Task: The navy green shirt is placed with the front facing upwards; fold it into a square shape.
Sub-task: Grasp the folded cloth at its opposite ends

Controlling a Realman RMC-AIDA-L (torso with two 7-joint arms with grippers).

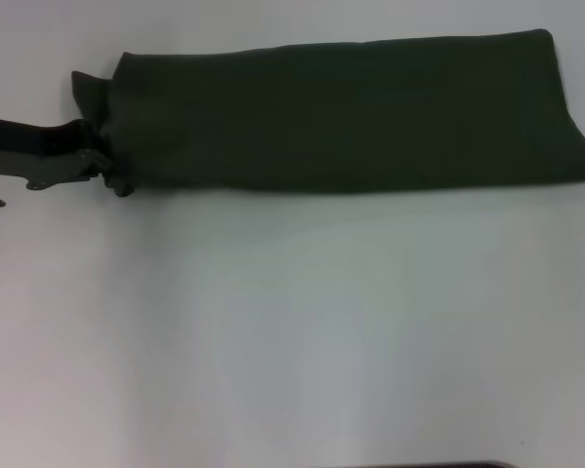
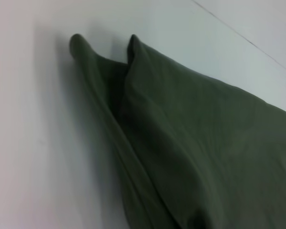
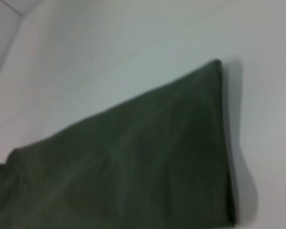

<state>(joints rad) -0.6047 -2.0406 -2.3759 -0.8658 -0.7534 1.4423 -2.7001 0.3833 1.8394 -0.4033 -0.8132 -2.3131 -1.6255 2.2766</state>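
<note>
The left gripper [image 1: 105, 166] comes in from the left edge of the head view, low over the white desk [image 1: 292, 331], and its dark jaws are closed on the left end of the navy green shirt [image 1: 351, 112], a dark olive-green cotton T-shirt that is folded into a long narrow band. The cloth is bunched and slightly raised just at the jaws, with one small flap standing up above them and a little rounded corner hanging just below them. From the jaws the band runs away to the robot's right, flat on the far part of the desk, and ends in a smooth rounded fold well apart from the gripper.

In the left wrist view the shirt [image 2: 190, 143] shows two pointed corners standing side by side, with a deep crease between them; the fingers of this gripper are not visible there. The right wrist view shows the other end of the shirt [image 3: 148, 162], lying flat with a neat folded edge and a shadow beside it on the desk [image 3: 133, 43].

The right gripper does not appear in any view, so its jaws cannot be described. The exact place where the left jaws press the cloth is hard to make out, because metal and fabric are both dark. No lettering and no neck label is visible; only plain green cloth shows.
</note>
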